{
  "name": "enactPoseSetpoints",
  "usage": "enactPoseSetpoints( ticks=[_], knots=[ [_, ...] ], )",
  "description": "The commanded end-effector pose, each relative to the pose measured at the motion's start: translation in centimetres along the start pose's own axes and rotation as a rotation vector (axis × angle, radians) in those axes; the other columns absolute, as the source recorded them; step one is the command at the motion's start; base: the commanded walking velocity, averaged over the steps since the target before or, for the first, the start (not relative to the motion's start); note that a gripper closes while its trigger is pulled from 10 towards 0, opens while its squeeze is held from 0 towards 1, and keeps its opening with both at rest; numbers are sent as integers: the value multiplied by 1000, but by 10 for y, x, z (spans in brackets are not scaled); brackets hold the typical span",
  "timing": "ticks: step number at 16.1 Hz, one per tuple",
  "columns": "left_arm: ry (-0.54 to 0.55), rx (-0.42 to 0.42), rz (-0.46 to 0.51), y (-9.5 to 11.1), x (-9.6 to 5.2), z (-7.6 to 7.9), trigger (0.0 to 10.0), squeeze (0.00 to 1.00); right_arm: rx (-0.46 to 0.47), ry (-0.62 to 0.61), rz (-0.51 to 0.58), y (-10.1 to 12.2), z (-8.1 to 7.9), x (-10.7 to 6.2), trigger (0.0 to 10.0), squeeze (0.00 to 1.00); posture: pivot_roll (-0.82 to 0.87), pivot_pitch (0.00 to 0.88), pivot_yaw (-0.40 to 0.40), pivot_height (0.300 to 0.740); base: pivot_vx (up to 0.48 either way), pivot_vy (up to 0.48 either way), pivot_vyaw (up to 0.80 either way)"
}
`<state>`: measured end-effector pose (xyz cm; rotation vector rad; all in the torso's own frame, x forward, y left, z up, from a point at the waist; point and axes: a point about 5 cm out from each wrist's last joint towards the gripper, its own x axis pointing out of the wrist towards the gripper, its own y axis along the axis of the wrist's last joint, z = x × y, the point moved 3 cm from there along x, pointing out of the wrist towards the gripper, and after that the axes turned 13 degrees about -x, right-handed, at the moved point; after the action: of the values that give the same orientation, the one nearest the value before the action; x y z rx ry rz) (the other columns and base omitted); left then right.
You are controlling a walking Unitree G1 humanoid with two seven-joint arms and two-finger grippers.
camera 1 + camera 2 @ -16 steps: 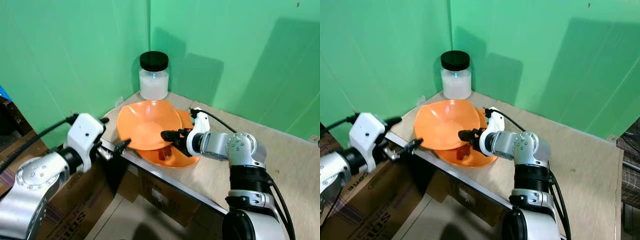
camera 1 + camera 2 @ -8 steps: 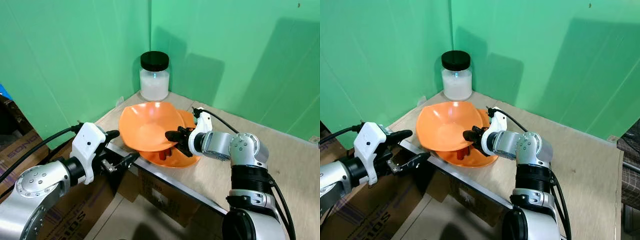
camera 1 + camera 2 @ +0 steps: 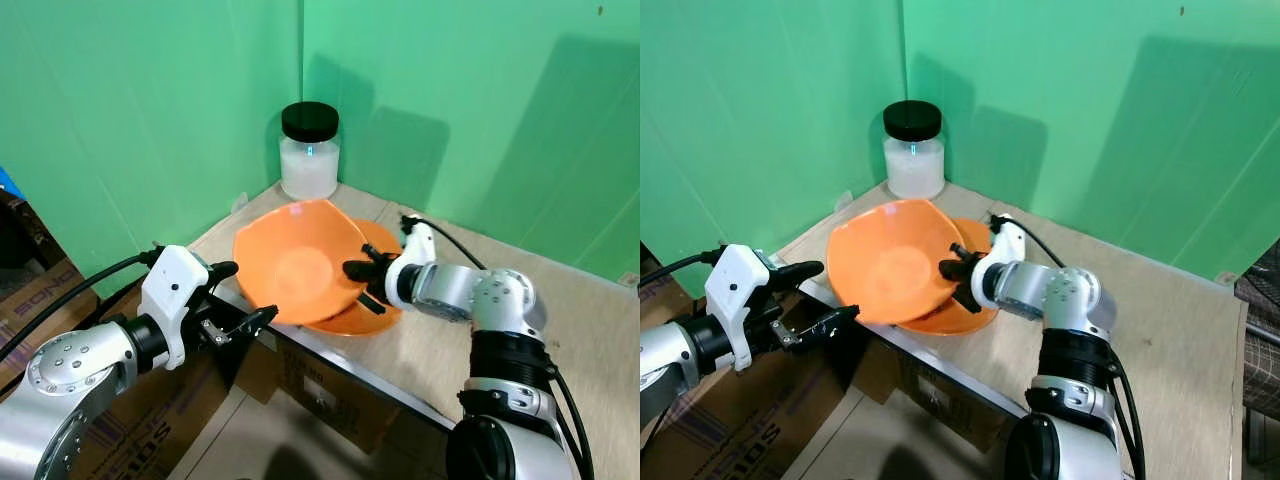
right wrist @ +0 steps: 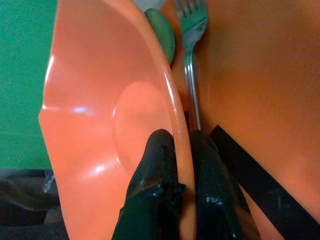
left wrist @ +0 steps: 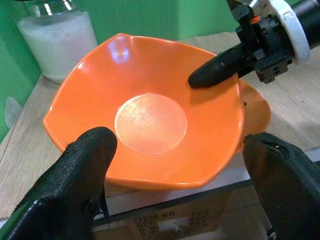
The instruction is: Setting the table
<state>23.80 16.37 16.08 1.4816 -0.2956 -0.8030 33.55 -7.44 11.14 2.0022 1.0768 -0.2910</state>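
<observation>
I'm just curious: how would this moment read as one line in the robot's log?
right gripper: shut on orange bowl rim, tilted | left gripper: open, off table edge | fork: on plate

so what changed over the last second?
The right gripper, shut on the rim of the top orange bowl, has tipped it up steeply toward the robot's left, off the lower orange bowl. The left gripper, open, shifted a little toward the robot and now waits beside the bowl near the table edge. The jar and lower bowl stayed put.
</observation>
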Motion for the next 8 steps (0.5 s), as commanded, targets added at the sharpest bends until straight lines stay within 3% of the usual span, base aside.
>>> enactPoseSetpoints(
  ticks=[1, 6, 8],
  knots=[
    [0, 19, 13, 5, -1, 1, 10000, 0, 6, 103, 27, 6, -31, 6, 0, 0, -36, 0, -30, 740, 0, 0, 0],
    [1, 18, 17, 6, -1, 2, 10000, 0, 12, 132, 20, 2, -39, 6, 0, 0, -32, 0, -33, 740, 0, 0, 0],
    [7, 11, 37, 9, -2, 2, 10000, 0, 26, 162, 137, 20, -45, -3, 0, 0, -27, 0, -40, 740, 0, 0, 0]
  ],
)
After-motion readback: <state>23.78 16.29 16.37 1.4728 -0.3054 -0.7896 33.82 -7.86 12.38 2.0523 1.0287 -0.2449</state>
